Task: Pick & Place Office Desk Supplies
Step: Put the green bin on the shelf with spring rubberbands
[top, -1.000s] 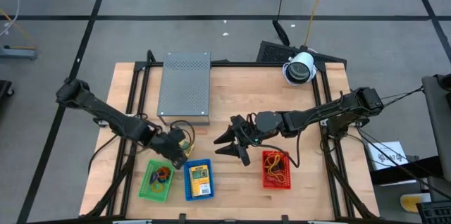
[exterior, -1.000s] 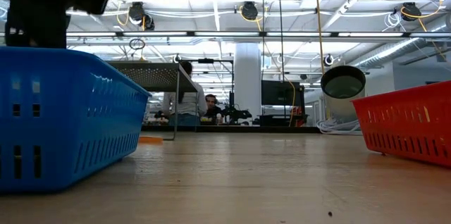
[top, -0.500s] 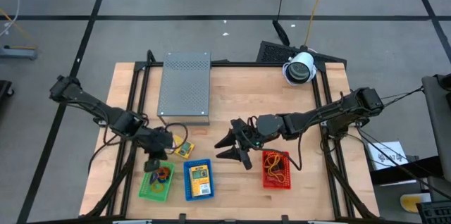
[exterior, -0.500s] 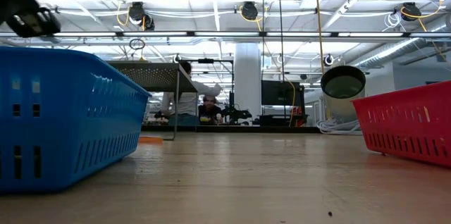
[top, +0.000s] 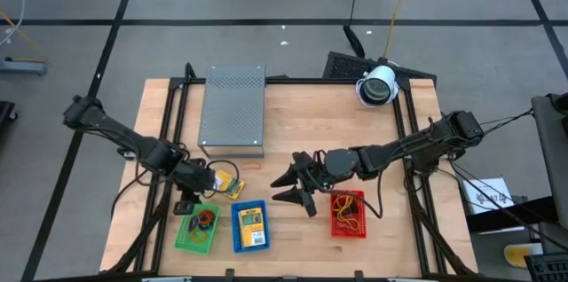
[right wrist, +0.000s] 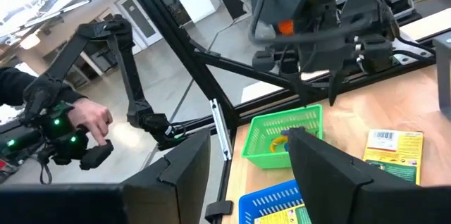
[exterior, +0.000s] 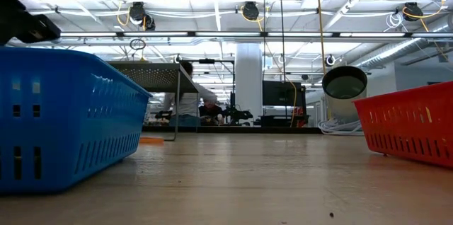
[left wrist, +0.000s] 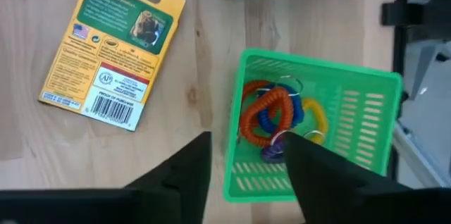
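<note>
Left wrist view: coil bands dropped in the green basket [left wrist: 366, 104].
My left end effector [left wrist: 246, 155] hangs released above it; next, down to the basket.

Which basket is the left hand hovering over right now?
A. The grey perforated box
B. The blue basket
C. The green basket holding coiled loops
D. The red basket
C. The left hand sits above the green basket, and the left wrist view looks straight down into it at the coiled loops; the blue basket and red basket lie further right.
</note>
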Available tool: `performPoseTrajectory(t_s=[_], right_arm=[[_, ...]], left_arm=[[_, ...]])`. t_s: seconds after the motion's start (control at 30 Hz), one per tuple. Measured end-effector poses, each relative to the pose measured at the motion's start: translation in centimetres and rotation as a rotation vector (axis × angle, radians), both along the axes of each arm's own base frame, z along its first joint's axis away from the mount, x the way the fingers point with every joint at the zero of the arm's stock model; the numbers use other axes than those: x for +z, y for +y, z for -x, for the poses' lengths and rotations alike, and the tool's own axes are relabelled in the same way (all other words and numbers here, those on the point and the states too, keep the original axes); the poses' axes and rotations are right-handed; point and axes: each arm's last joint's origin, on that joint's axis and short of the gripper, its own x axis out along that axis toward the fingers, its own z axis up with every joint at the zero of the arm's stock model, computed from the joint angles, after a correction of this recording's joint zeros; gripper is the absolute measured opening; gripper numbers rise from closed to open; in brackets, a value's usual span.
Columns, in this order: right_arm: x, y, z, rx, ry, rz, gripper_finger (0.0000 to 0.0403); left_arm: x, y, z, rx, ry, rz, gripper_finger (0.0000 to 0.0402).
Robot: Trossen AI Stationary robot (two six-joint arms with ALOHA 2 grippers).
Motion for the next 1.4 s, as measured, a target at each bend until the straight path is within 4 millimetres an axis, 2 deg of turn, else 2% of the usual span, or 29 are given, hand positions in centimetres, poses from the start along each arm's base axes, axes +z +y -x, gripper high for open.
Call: performPoseTrajectory(t_s=[0.2,0.47,0.8,1.07,1.2,1.3,1.4], right_arm=[[0.0,-0.1,0.0,-0.026,0.000,0.001,0.0180],[0.0,-0.1,0.0,-0.028,0.004,-0.011,0.0180],[0.0,-0.1,0.0,-0.028,0.005,-0.014,0.0180],[0.0,-0.1,0.0,-0.028,0.005,-0.024,0.0180],[0.1,-0.1,0.0,-0.027,-0.004,-0.035,0.0180],[0.1,-0.1,0.0,-0.027,-0.007,-0.026,0.0180],[0.1,-0.1,0.0,-0.027,-0.011,-0.014,0.0180]], left_arm=[[-1.4,-0.8,-0.8,-0.057,0.074,-0.024,0.0223],[-3.6,-1.9,-2.1,-0.119,0.149,-0.074,0.0225],[-5.3,-3.0,-3.7,-0.132,0.137,-0.074,0.0219],[-7.7,-2.6,-3.1,-0.104,0.185,-0.088,0.0156],[-7.9,-2.6,-3.0,-0.082,0.198,-0.076,0.0095],[-7.9,-2.7,-3.0,-0.080,0.204,-0.049,0.0030],[-7.8,-2.8,-3.2,-0.056,0.202,-0.023,0.0011]])
